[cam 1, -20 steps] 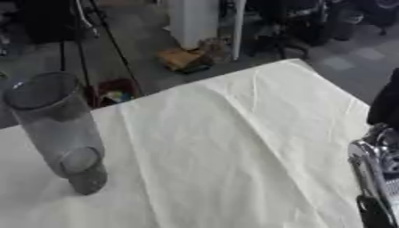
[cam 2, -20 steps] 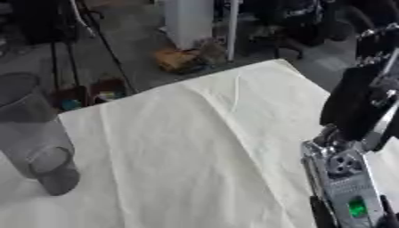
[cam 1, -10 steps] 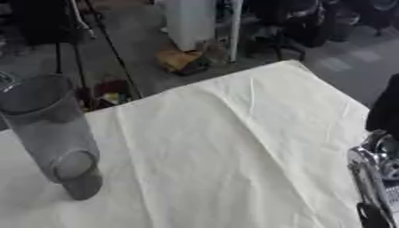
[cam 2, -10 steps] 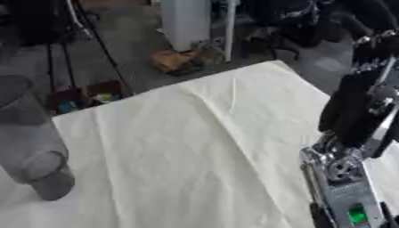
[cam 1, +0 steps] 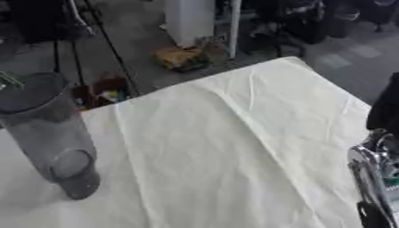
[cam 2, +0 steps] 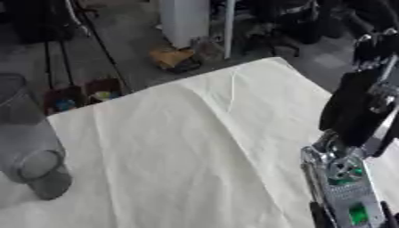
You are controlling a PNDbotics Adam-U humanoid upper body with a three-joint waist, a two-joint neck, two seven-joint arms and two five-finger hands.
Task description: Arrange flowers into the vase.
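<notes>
Vase [cam 1: 48, 133] first, far left of the worktop [cam 1: 234, 147]: tall clear cylinder, upright on the cream cloth, near the left edge, w/ open mouth tilted toward you in these views. Looks like glass or clear plastic, so prob. smooth, slippery and top-heavy; treat it as fragile and easy to tip if you knock the rim. A bit of green shows right at its rim on the left, in the left eye view only; can't tell what it is. No flowers visible anywhere on the cloth, so you've nothing in sight to pick yet. When you find them, expect light, soft stems that bend and bruise: take each low-to-mid on the stem, not on the bloom, and feed the cut end in first.

Centre: bare cloth w/ a few creases, nothing on it.

Right: your right arm [cam 2: 351, 147] comes in along the right edge, black w/ silver joints and a green light. Its hand is only partly in view, so can't tell if it's released or clenched. Left hand isn't in view.

Beyond the worktop: floor clutter, chairs, stands; ignore.
</notes>
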